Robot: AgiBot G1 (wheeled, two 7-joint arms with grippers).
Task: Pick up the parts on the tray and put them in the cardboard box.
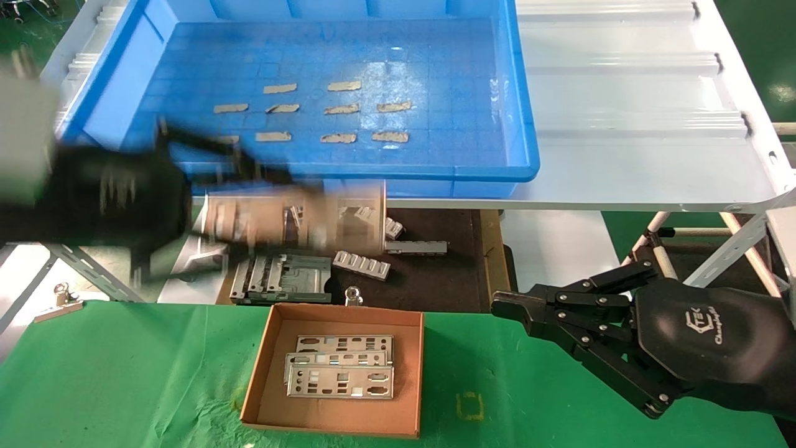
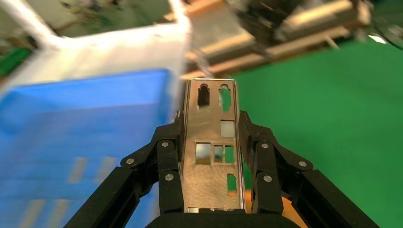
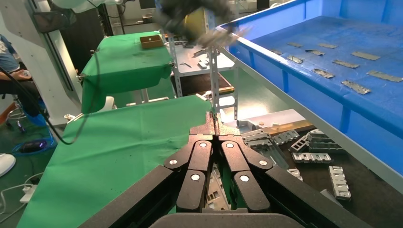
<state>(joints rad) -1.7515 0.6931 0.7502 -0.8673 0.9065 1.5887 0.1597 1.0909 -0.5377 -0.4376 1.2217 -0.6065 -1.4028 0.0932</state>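
Left gripper point(image 2: 211, 142): my jaws are clamped on the long edges of one plate point(image 2: 212, 152), which sticks out ahead of my fingers point(image 2: 169, 164) over the near rim of the blue tray point(image 2: 85, 109).

Right gripper point(image 3: 216, 124): jaws pressed together on nothing, parked low at my right over the green cloth point(image 1: 124, 373).

Box point(image 1: 273, 323): it sits on the cloth near the middle, with three plates point(image 1: 341, 374) already stacked in it, overlapping.

Tray floor: I see only tan tape strips point(image 1: 342, 86) there; no plate is left on it that I can make out.

Risk, grip: I hold only thin edges, so a quick swing could let the plate slide or twist out.

Risk, path: between tray and box lies a dark tray of grey brackets point(image 1: 361, 264); a drop there would lose the plate among them.

Risk, landing: the box is clearly wider than a plate, but a skewed release could still catch a wall.

Views: my left wrist shows the grip clearly; the head view shows that hand only as a smear point(image 1: 112, 199) but alone shows the box contents.
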